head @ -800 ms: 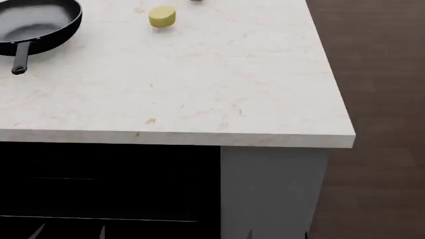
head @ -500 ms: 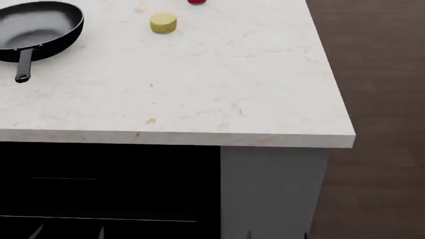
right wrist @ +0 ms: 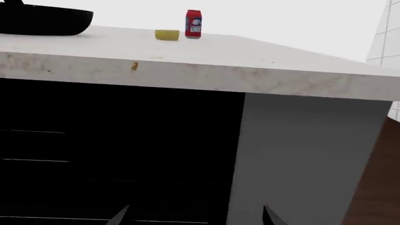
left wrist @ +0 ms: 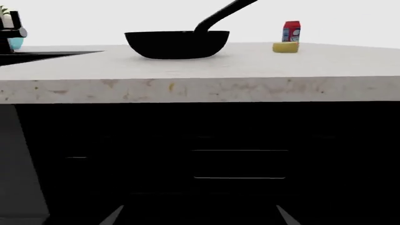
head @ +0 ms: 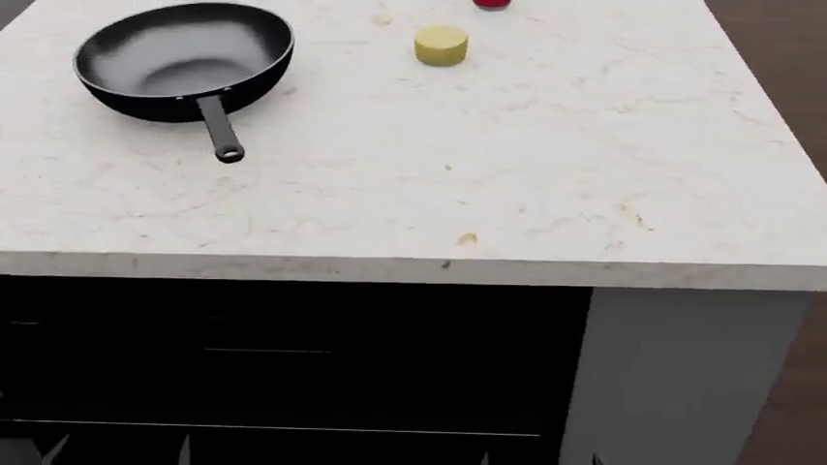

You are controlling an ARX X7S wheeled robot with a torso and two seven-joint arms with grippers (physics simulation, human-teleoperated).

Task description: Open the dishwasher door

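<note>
The dishwasher front is a black face under the white counter (head: pixel 517 194). A thin pale line runs across it low in the head view, and the glossy black dishwasher door (head: pixel 323 448) lies below that line, shut. Above it is the black control strip (head: pixel 265 351) with thin lines, also in the left wrist view (left wrist: pixel 240 164). My left gripper (head: pixel 116 453) is open and empty in front of the black face (left wrist: pixel 200 218). My right gripper (head: pixel 540 457) is open and empty near the door's right edge (right wrist: pixel 195 216). Only the fingertips show.
A grey cabinet panel (head: pixel 698 378) stands right of the dishwasher. On the counter are a black wok (head: pixel 181 58) with its handle toward me, a yellow round object (head: pixel 441 45) and a red can (right wrist: pixel 194 23). Dark wood floor (head: pixel 795 426) lies at the right.
The head view has shifted left: the counter, wok and yellow object now sit further right in the picture, and the whole wok shows. The dishwasher door stays shut.
</note>
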